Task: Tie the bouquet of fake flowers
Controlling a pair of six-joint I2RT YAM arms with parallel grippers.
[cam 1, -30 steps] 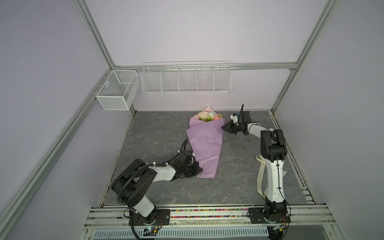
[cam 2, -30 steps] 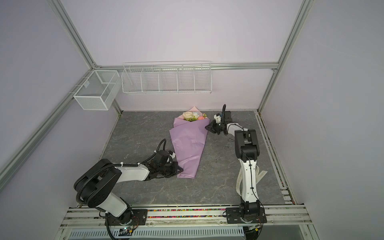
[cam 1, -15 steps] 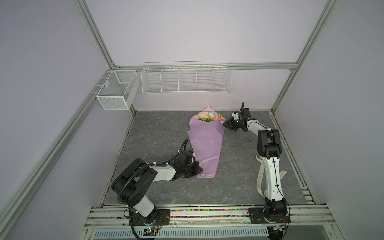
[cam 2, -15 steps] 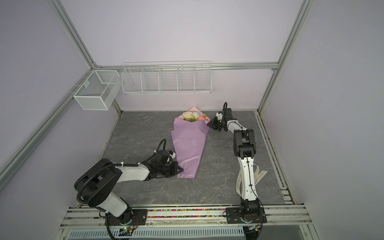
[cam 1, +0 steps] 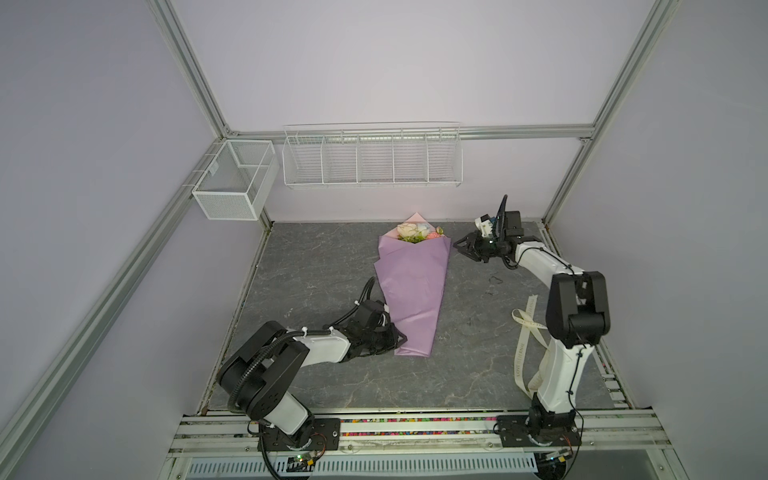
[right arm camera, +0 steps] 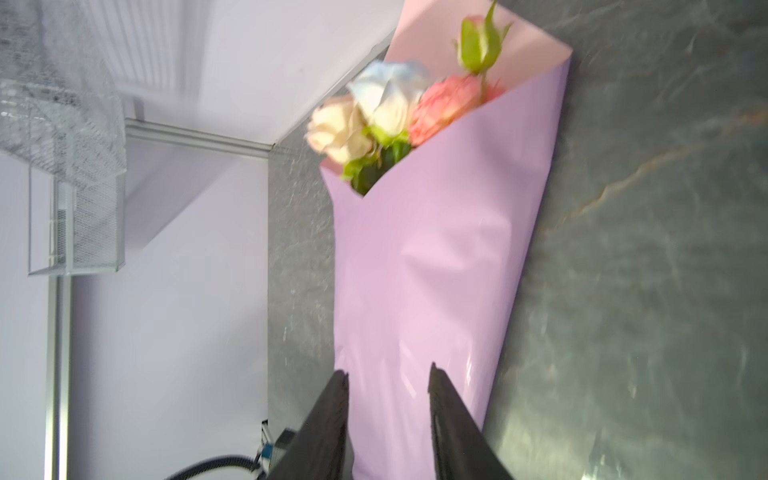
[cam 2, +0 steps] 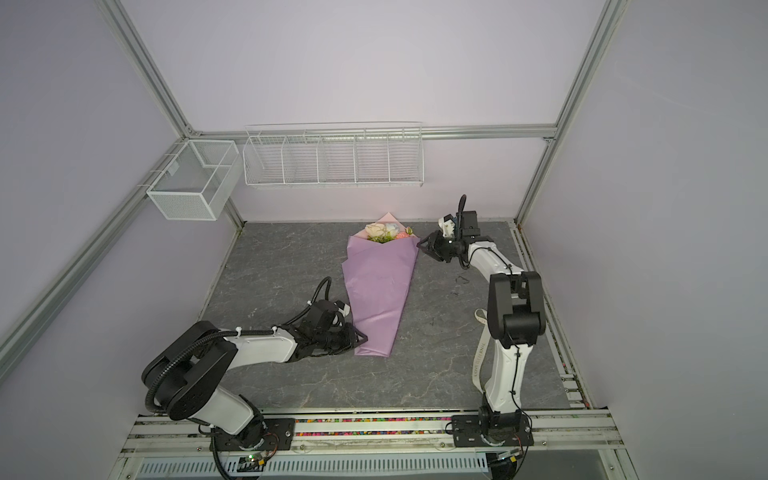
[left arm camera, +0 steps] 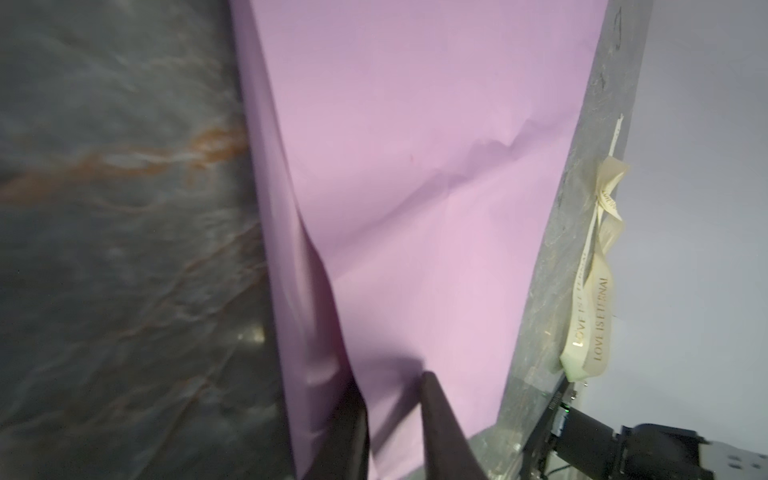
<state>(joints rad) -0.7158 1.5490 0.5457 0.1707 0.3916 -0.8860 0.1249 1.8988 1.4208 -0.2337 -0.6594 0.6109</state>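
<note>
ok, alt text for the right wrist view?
A lilac paper cone holding flowers lies on a grey table. The right tool's black fingers stand open close to the cone. Blurred wire baskets hang behind.

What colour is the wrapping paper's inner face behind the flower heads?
Pale pink: the paper's inner face, unlike its lilac outside; clearest in the right wrist view.
</note>
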